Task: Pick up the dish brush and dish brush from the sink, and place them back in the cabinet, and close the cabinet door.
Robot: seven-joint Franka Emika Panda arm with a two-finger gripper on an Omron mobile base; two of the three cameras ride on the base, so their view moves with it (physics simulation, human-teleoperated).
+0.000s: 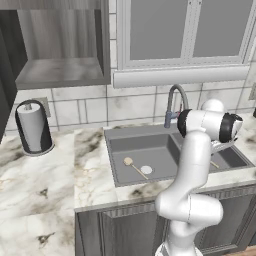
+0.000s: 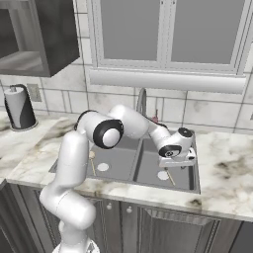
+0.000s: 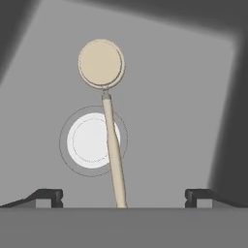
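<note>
One dish brush (image 3: pixel 109 121) lies flat on the floor of the sink's (image 1: pixel 116 161) right basin, its round head away from the hand and its thin handle crossing the edge of the white drain (image 3: pixel 89 140). The second brush (image 1: pixel 135 167) lies in the left basin, just beside that basin's own drain (image 1: pixel 146 170). The gripper (image 3: pixel 123 196) hangs above the right-hand brush with its jaws spread wide and nothing between them, the handle running up between the two fingertips (image 3: pixel 48 195). The cabinet (image 1: pixel 62 75) up on the wall to the left stands open with its shelf bare. The handle is thin and lies flush on the basin floor, so the likely trouble is the fingertips striking the floor or closing over the handle without catching it. A grip far from the head could also let the brush swing.
</note>
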